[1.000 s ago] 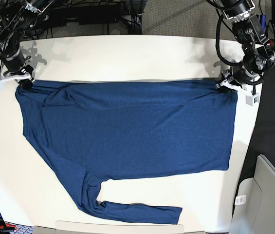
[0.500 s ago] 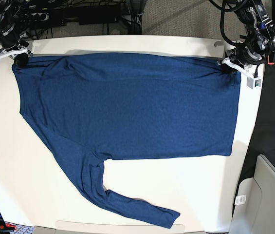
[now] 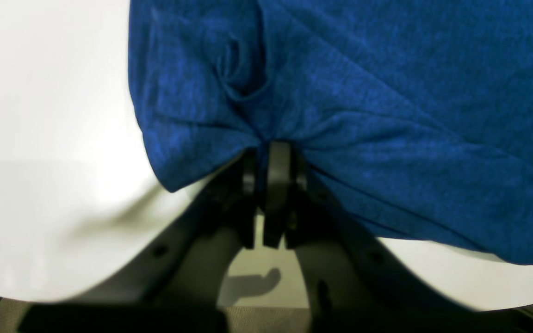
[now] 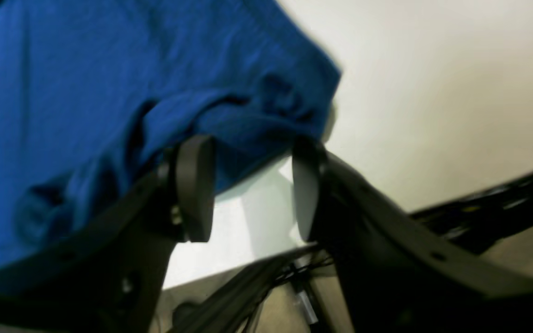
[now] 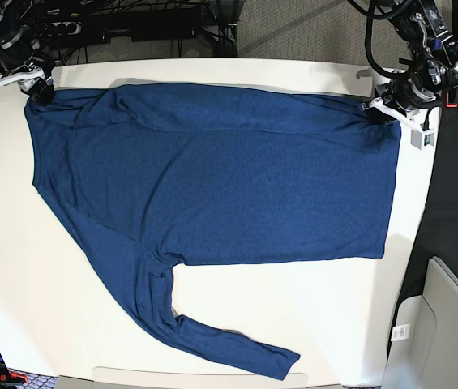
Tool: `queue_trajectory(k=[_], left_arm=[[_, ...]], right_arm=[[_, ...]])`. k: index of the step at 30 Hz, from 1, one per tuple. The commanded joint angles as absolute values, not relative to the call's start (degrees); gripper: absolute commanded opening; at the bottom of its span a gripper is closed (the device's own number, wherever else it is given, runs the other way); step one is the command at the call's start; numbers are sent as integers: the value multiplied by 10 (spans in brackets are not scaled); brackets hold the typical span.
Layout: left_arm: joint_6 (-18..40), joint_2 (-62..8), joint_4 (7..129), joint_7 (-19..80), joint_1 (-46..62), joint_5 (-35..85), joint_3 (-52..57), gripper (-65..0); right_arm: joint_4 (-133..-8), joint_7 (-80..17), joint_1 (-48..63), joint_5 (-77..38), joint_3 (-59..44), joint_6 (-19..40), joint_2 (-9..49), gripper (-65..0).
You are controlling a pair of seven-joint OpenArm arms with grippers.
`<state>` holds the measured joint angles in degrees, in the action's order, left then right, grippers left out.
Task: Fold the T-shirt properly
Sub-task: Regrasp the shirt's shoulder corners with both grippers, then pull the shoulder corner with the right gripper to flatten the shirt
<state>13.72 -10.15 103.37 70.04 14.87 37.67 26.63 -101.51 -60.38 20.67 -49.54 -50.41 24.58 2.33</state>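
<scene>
T-shirt [image 5: 229, 178] spread flat on the white table [image 5: 212, 324], held at one far corner only.

The garment is laid across the tabletop with one long sleeve [image 5: 188, 324] trailing toward the near edge. A bunched far corner of the fabric is pinched between the closed jaws of the left gripper [image 3: 271, 152]. The jaws of the right gripper [image 4: 252, 185] are seen standing apart, with the opposite far corner of the shirt lying just beyond its fingertips, ungripped.
</scene>
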Motion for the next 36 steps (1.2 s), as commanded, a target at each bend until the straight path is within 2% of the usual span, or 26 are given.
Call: queue_trajectory(k=[1,9,12,21,36], left_arm=[[139,-108,1045,693,145,380,267,-649],[139,-107,1044,695,135,380,266,-649],[139,-107,1044,695,135,380,266,-649],[139,-107,1044,695,135,380,266,-649],[139,-107,1044,695,139,380,269,-649]], right_arm=[[-1026,-597,216,-527,-506,249,29,-374],[-1076,-598,254,-560,-426,305,15,-374],[-1114,-598,268,-560,-391,306,14,-374],[-1115,-598,268,-559,-340,306,-7,-374],[-1049,-598,222,-516,-299,304,-25,-374]])
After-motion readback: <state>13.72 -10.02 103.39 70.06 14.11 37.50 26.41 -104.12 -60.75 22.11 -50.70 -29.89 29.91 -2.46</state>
